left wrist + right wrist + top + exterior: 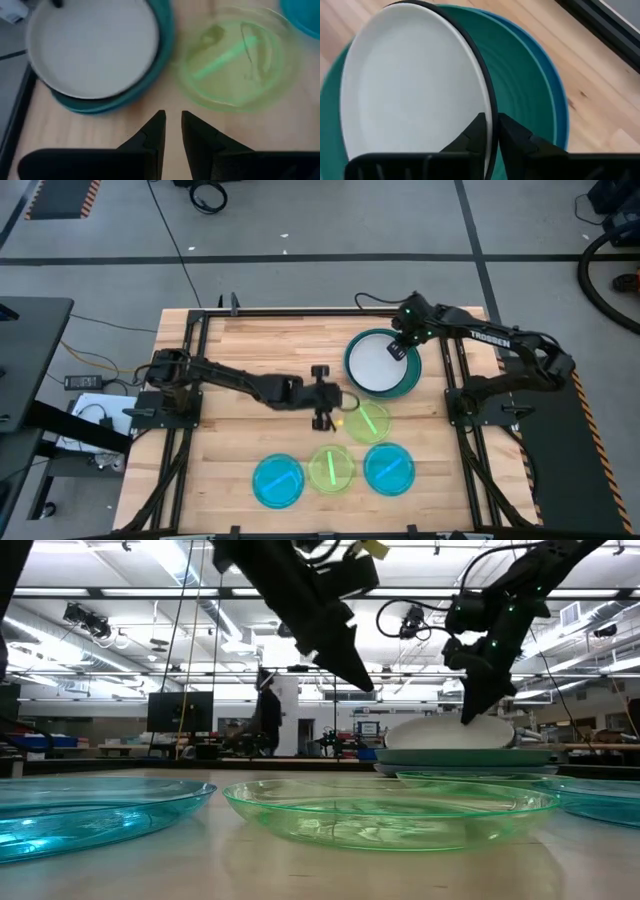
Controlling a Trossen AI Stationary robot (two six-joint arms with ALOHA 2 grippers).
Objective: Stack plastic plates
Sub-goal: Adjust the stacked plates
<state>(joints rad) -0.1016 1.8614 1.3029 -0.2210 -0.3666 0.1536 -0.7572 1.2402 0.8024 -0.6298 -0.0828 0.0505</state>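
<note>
A stack of plates stands at the table's far right: a white plate (378, 363) on a black one (487, 85), on a teal one (520, 75), on a blue one (555, 85). My right gripper (398, 350) is shut on the white plate's far-right rim. My left gripper (330, 398) is nearly shut and empty. It hovers above the table just left of a lime plate (368, 422), which shows in the left wrist view (235, 60). Two cyan plates (278, 480) (389, 468) and another lime one (331, 468) lie flat along the near edge. My right gripper pinches the white plate's rim (485, 107) between its two fingers, coming from above and slanting down. The black plate's rim runs through the same gap, and I cannot tell whether it is held too. The white plate (440, 730) is tilted, its gripped rim raised off the stack.
Black frame rails (455, 380) run along both sides of the wooden table (250, 430). Bare wood lies at the table's near left and far left. The left arm (240, 380) stretches across the table's middle.
</note>
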